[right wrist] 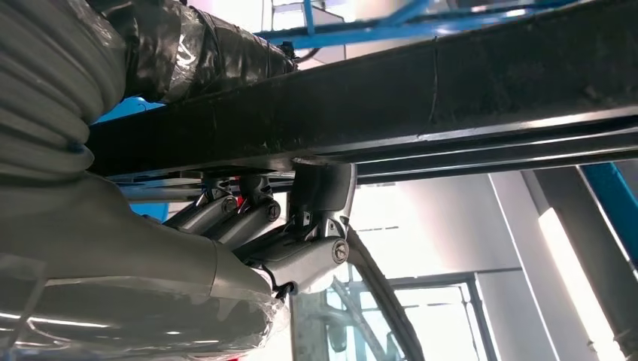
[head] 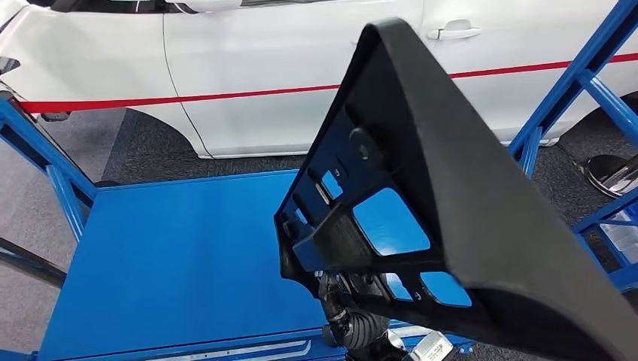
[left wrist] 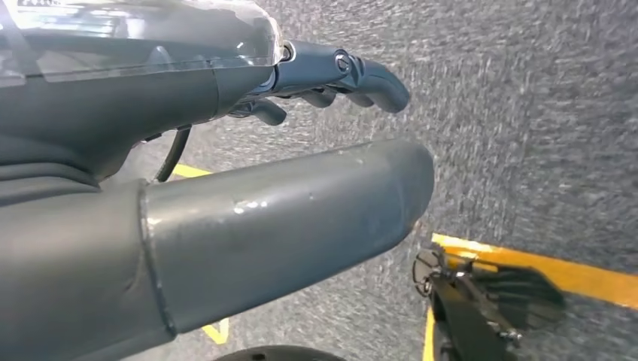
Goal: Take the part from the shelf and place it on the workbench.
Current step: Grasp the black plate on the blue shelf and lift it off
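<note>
Nearest the camera, the right robot hand (right wrist: pixel 263 241) grips the lower edge of the large black moulded plastic part with ribbed cut-outs (head: pixel 451 188) and holds it tilted in the air above the near right of the blue flat-topped shelf (head: pixel 173 263). The left robot hand (left wrist: pixel 331 75) hangs over the grey carpeted floor (left wrist: pixel 527 135) with its fingers loosely curled around nothing. The carry step seems to be in hand; next, the part should be carried away from the blue shelf and placed on the workbench. No container holds anything here. Beyond the shelf stands a white car with a red stripe (head: pixel 263 68).
</note>
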